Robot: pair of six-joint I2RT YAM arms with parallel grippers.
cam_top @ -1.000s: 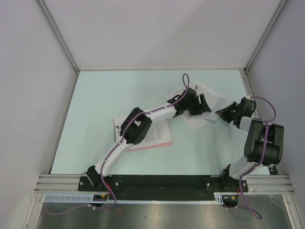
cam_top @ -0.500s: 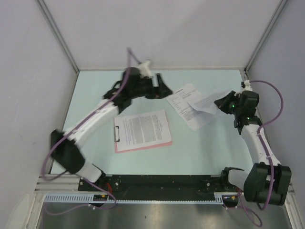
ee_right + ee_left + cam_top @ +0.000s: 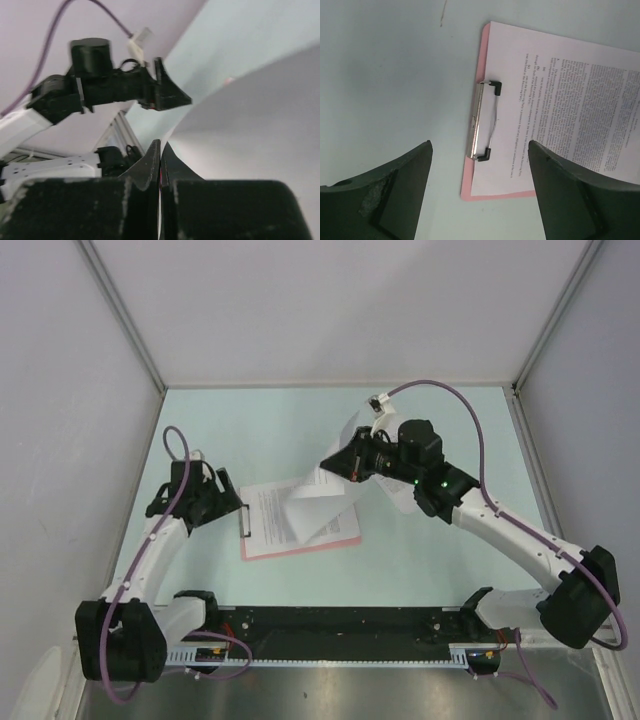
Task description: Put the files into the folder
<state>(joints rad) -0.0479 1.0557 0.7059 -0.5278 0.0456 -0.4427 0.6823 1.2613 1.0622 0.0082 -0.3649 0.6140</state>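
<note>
A: Pale green table (image 3: 250, 430), plain grey walls (image 3: 330, 310) on three sides. The pink folder (image 3: 346, 538) lies flat left of centre. Its metal clip (image 3: 243, 510) sits on the short edge that faces the left arm (image 3: 150, 550).

B: And there's a printed sheet (image 3: 570, 90) lying on it, one edge tucked under the clip's wire, pink showing round the border.

A: Look at the left gripper (image 3: 220, 495): it hovers just beside that clip, on the outer side. From the wrist camera its fingers (image 3: 395, 192) stand wide apart, with nothing between them but table, the clip and the edge of the folder with its sheet below.

B: Over to the right gripper (image 3: 335, 462), up by the folder's far edge. Its fingers are pinched tight together on a second sheet (image 3: 315, 508), gripping it by an edge.

A: That sheet is off the table, curving down from the grip and drooping over the printed sheet on the folder. Whether its lower edge touches can't be told from above.

B: The right wrist view gives just its blank curved face filling the right-hand side, with the left gripper visible beyond it.

A: A third sheet (image 3: 400, 502) lies flat on the table just right of the folder, mostly hidden beneath the right arm (image 3: 500, 525).
</note>
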